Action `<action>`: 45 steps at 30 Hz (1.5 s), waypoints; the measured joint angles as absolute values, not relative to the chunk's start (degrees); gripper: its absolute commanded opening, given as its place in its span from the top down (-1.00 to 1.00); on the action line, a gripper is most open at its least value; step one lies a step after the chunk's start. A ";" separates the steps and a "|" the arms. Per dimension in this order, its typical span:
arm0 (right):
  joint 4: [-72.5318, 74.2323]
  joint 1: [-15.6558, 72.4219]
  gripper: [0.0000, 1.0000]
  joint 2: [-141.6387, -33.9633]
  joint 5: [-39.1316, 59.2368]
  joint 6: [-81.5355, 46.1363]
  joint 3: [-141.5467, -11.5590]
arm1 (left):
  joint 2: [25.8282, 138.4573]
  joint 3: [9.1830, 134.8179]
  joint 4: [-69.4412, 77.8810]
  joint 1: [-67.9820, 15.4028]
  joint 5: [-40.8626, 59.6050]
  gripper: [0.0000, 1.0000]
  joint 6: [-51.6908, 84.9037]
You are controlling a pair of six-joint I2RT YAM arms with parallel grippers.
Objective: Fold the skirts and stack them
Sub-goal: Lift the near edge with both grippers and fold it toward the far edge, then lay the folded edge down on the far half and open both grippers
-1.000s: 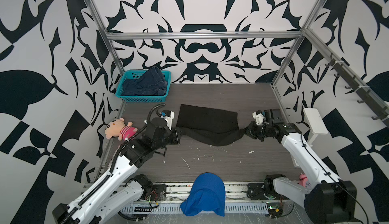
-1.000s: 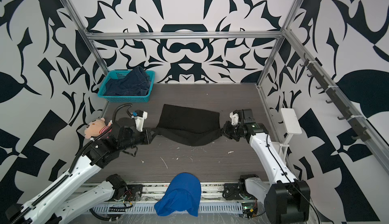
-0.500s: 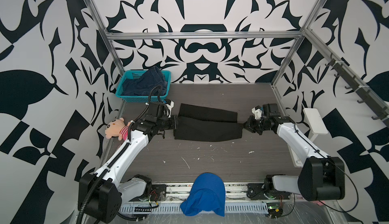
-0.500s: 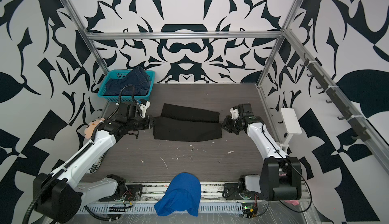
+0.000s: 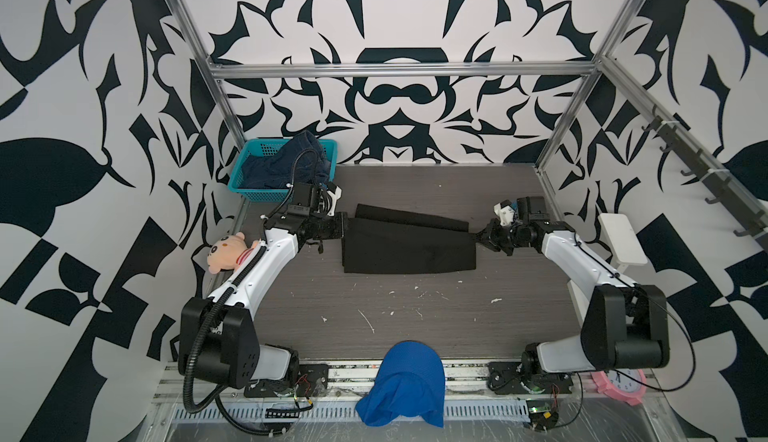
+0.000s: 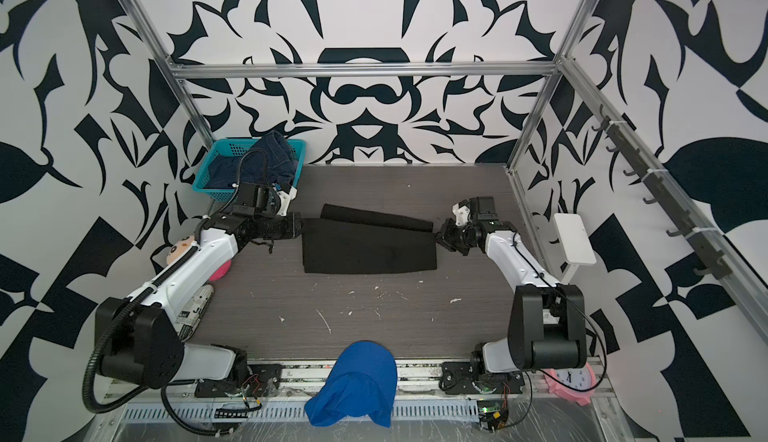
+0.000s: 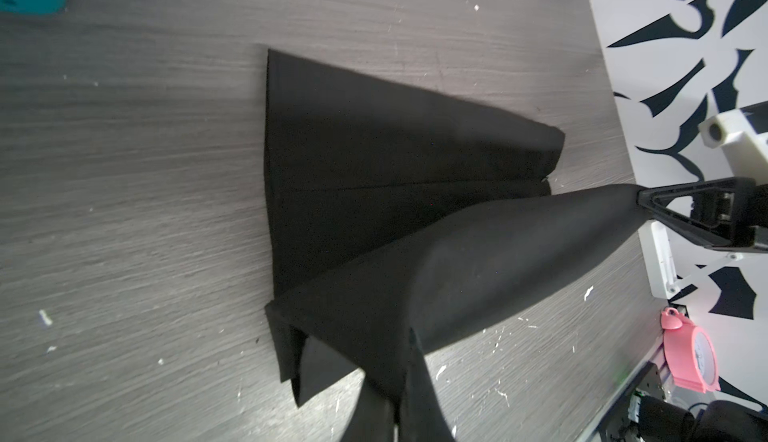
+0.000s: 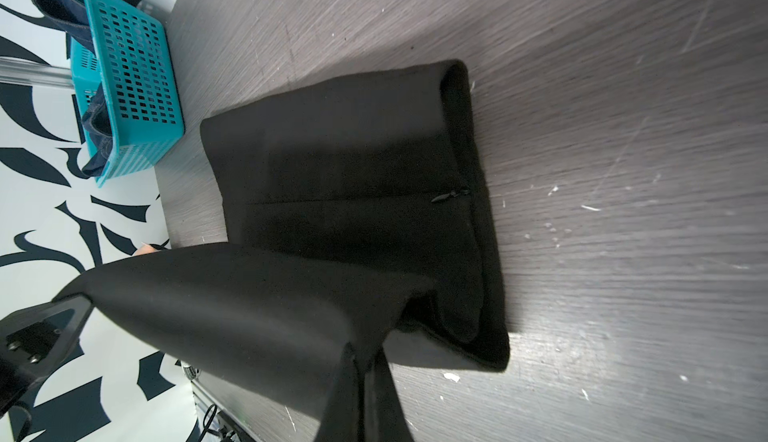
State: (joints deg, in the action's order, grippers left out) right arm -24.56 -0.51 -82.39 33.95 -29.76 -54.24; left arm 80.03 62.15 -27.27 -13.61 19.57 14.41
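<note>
Centre: plain black fabric skirt (image 5: 407, 248), first fold underway; my left gripper (image 5: 347, 228) at 9 o'clock end, right gripper (image 5: 473, 236) at 3 o'clock, both clamped on it. Far 11 o'clock: dark blue denim skirt (image 5: 291, 161) waiting in teal basket (image 5: 257, 194). Nothing stacked.

Teal basket (image 5: 259, 194) far left on the table (image 5: 415, 315), plush toy (image 5: 226, 251) nearer, blue cap at the front edge

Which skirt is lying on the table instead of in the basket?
The black skirt, folded on the table; the denim skirt sits bunched in the teal basket.
</note>
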 measured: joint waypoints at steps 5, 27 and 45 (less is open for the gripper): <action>-21.61 -0.69 1.00 -83.53 34.76 -31.79 -54.24 | 82.35 63.46 -27.97 -13.26 20.12 1.00 13.41; -12.91 -1.91 1.00 -95.37 35.46 -37.21 -61.01 | 101.51 84.20 -30.52 -12.38 20.32 1.00 7.99; -11.29 -2.11 1.00 -107.50 35.77 -37.85 -67.18 | 117.91 98.74 -35.35 -12.16 18.57 1.00 3.14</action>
State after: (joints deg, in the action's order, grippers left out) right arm -11.29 -2.11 -107.50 35.77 -37.85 -67.18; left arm 117.91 98.74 -35.35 -12.16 18.57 3.14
